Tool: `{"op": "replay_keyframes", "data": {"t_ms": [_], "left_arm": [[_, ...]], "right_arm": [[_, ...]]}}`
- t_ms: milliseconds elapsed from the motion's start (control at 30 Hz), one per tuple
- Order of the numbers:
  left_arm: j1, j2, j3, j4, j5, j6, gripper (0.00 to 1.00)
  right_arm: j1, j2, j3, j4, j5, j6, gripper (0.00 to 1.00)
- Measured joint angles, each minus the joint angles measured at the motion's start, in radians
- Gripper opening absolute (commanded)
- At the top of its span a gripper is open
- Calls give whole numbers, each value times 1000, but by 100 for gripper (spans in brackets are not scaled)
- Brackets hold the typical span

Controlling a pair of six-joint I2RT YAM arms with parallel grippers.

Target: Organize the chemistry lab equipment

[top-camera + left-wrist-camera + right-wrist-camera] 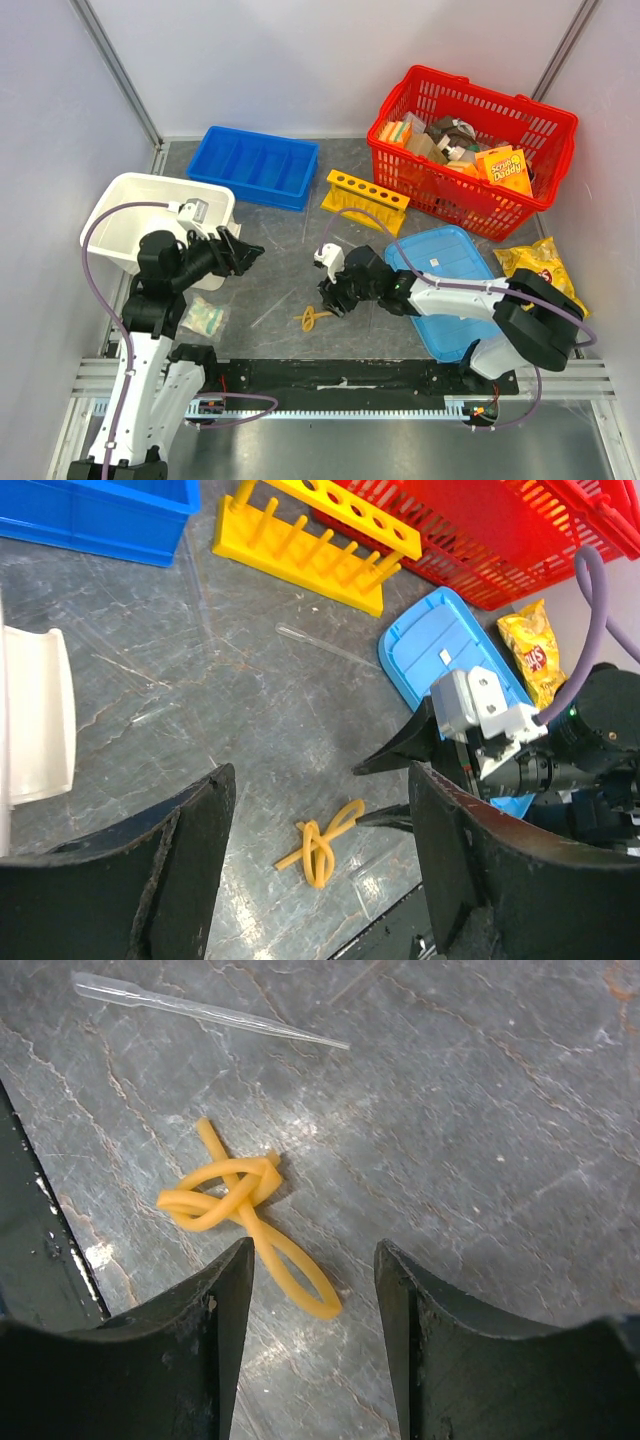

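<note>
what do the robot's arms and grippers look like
Both are mostly black with white link covers: the left arm and the right arm. The black left gripper and black right gripper each have two broad, tapering fingers, with a white camera block behind them. A lilac cable loops along each arm.

A yellow rack [366, 201] with a row of round holes sat at one o'clock from a knotted tan rubber band [240, 1205] lying flat, a thin clear dropper [200, 1010] lay near the band, and a small clear bag [205, 320] of pale-green contents lay at its nine o'clock.
</note>
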Motion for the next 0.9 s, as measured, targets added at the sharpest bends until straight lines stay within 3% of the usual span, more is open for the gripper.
{"op": "replay_keyframes", "data": {"t_ms": [433,800,900], "left_arm": [[0,-13,0,-6,-59,0,75],[0,-15,0,-8,-62,0,73],[0,-15,0,-8,-61,0,73]], "right_arm": [[101,127,0,35,22,-49,55],[138,132,0,42,140,-70,17],[139,131,0,45,154,-69,11]]}}
